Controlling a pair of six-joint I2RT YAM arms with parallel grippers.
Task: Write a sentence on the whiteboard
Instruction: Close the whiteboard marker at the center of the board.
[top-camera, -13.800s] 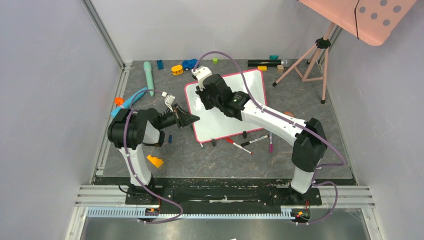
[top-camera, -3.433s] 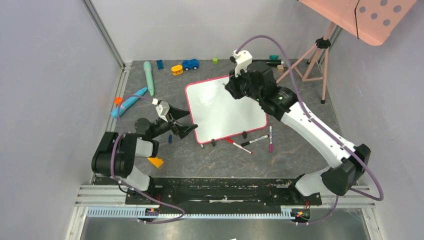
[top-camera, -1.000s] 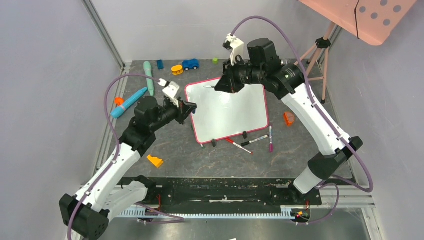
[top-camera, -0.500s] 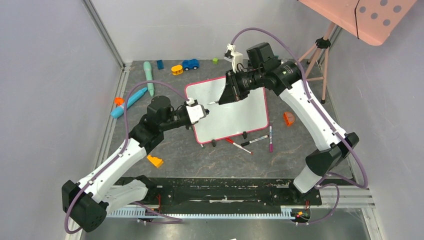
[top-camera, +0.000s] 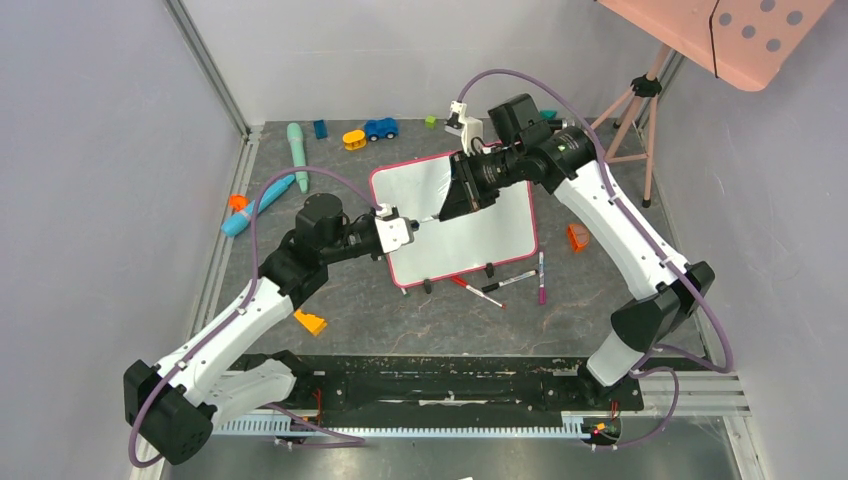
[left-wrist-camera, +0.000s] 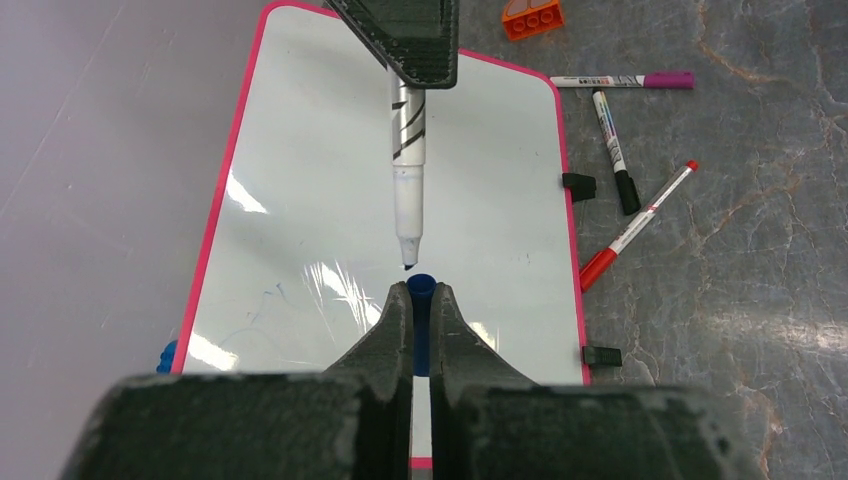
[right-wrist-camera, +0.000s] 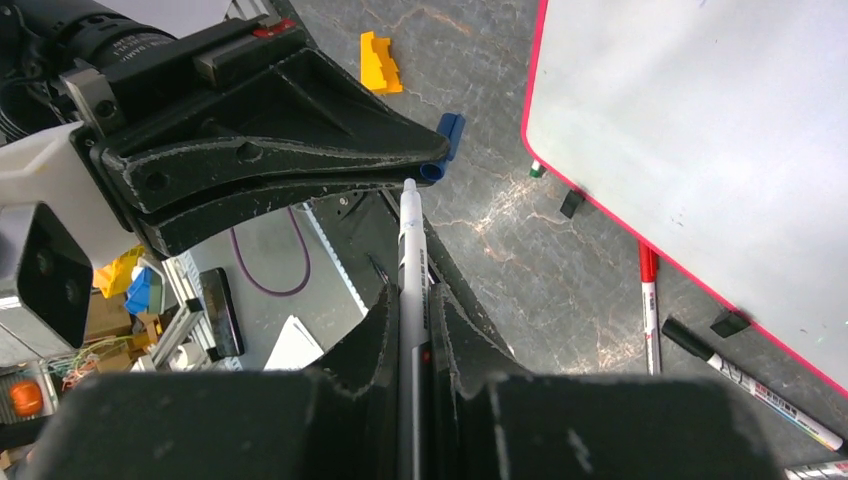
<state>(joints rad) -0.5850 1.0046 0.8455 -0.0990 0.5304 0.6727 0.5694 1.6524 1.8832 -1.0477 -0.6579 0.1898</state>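
The whiteboard (top-camera: 470, 245) lies flat on the table, pink-framed; its face (left-wrist-camera: 300, 150) shows only faint smudges and glare, and the sentence is out of view. Above the board's left part, my left gripper (top-camera: 412, 224) is shut on a blue marker cap (left-wrist-camera: 421, 291), whose open end pokes out past the fingertips. My right gripper (top-camera: 447, 210) is shut on a white marker (left-wrist-camera: 407, 190) with its tip bare. The tip points at the cap's mouth and hangs just short of it, as the right wrist view also shows with the marker (right-wrist-camera: 411, 240) and the cap (right-wrist-camera: 433, 171).
A red marker (top-camera: 478, 291), a black-capped marker (top-camera: 508, 282) and a purple marker (top-camera: 541, 278) lie by the board's near edge. An orange brick (top-camera: 578, 236) sits to its right, a yellow wedge (top-camera: 310, 322) near the left arm. Toys line the back; a tripod (top-camera: 625, 110) stands back right.
The left gripper has risen over the board's left edge, turning its cap towards the right gripper. The right gripper has risen and turned, bringing the marker's tip up to the cap.
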